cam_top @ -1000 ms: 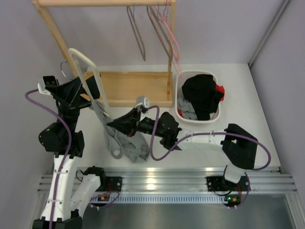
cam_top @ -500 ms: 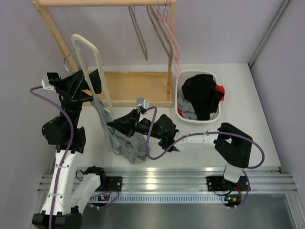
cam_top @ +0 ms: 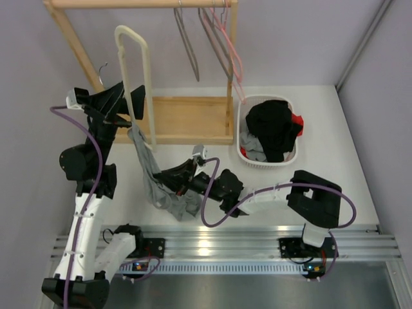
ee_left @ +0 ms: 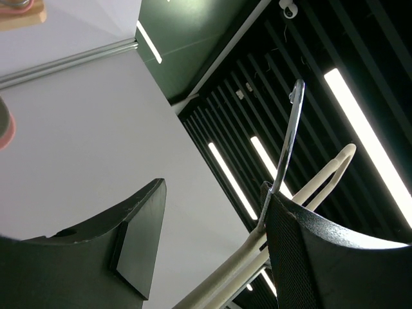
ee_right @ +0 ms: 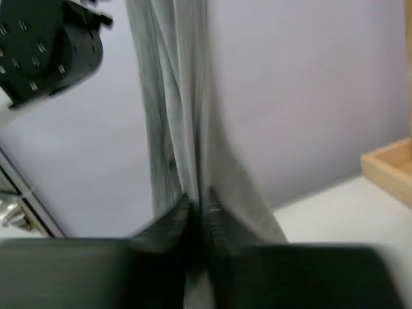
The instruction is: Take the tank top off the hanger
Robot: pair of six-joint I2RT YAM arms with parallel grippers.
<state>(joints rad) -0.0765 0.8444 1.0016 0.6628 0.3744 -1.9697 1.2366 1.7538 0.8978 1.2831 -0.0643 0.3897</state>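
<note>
1. Pale wooden clothes rack (cam_top: 76,42): the cream plastic hanger (cam_top: 133,67) is held upright just beside the rack's left post. Risk: swinging the hanger further back could knock it against the post or the rail.
2. Hanger: it is carried in the air by the left gripper (cam_top: 122,103), whose jaws stand part-way apart. In the wrist view the hanger (ee_left: 322,177) lies against one finger, with a gap to the other. Judged a loose hold. A hard downward tug may twist it or pull it free.
3. Grey ribbed tank top (cam_top: 149,174): it is stretched from the hanger's lower end down to the white table (cam_top: 309,109), with its hem bunched there. One strap seems to be around the hanger; I cannot tell about the other. Risk: the strap binds at the hanger's shoulder, so the cloth stretches and does not slide off.
4. Right gripper (ee_right: 198,215): it is just starting to open on a thin fold of the tank top (ee_right: 174,116). Risk: a small bite of ribbed cloth can slip out under tension and drop the garment while it is half on.
</note>
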